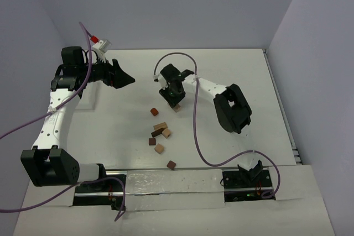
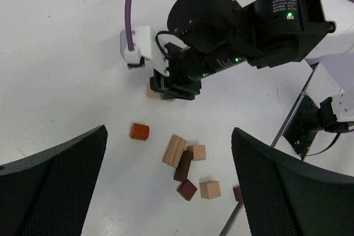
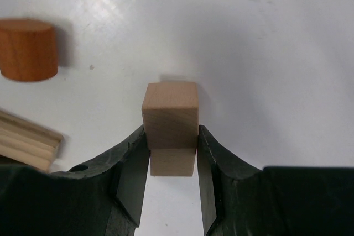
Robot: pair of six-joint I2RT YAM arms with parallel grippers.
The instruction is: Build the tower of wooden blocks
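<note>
Tan block (image 3: 170, 115), clamped between right jaws (left jaws agape)

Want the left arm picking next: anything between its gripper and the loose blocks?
Nothing visible. The left gripper hangs open over bare table, the loose blocks lie ahead; the right gripper, shut on a tan block, is beyond them.

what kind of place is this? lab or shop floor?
Probably a lab test cell: a white table boxed in by plain walls, left arm and right arm bolted at its near edge, loose wood blocks.
</note>
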